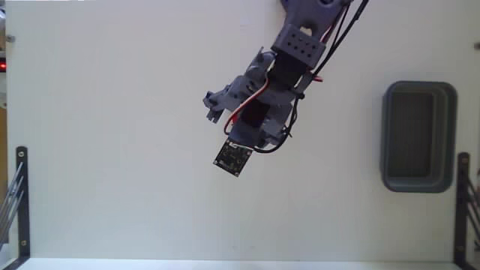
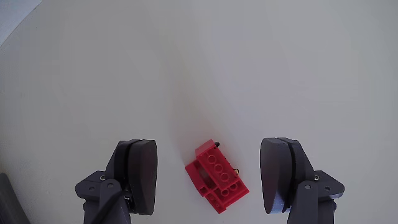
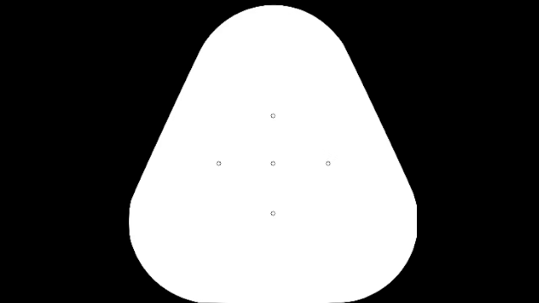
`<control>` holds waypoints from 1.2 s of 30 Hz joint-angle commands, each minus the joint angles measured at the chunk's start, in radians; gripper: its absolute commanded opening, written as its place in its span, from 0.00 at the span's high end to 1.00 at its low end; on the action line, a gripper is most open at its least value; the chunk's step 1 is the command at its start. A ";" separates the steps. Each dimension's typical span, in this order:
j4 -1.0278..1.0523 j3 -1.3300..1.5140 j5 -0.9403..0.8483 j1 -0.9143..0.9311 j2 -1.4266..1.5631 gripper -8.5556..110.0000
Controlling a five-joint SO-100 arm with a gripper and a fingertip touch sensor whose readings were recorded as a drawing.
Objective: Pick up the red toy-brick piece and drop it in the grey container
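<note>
In the wrist view the tool [image 2: 211,177] was spread wide and gripped nothing. Its left finger [image 2: 138,177] stood well to the left of the red toy-brick piece [image 2: 216,182], which lay flat on the pale surface [image 2: 249,62] between the two fingers, studs up and turned at an angle to them. The right finger [image 2: 281,180] stood a little clear of it on the other side. Neither finger touched the brick.

So the task was judged to be at its first step. The tool was lined up around the brick, but the grasp, the lift, the carry and the drop were all left to do. In the fixed view the grey container [image 1: 418,136] sat far to the right of the arm [image 1: 270,97], and nothing could be made out inside it.

Much was hidden. In the fixed view the arm and its camera board covered the brick and the fingertips entirely, so that view gave neither the tool's height over the surface nor how far apart its fingers stood. In the wrist view the lower edge cut off the finger bases, and all but an edge of the container was out of frame.
</note>
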 commanded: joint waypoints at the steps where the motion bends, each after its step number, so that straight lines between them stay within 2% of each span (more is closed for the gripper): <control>1: -0.023 -0.034 0.005 0.011 0.027 0.00; 36: -0.293 0.246 0.005 0.011 0.038 0.00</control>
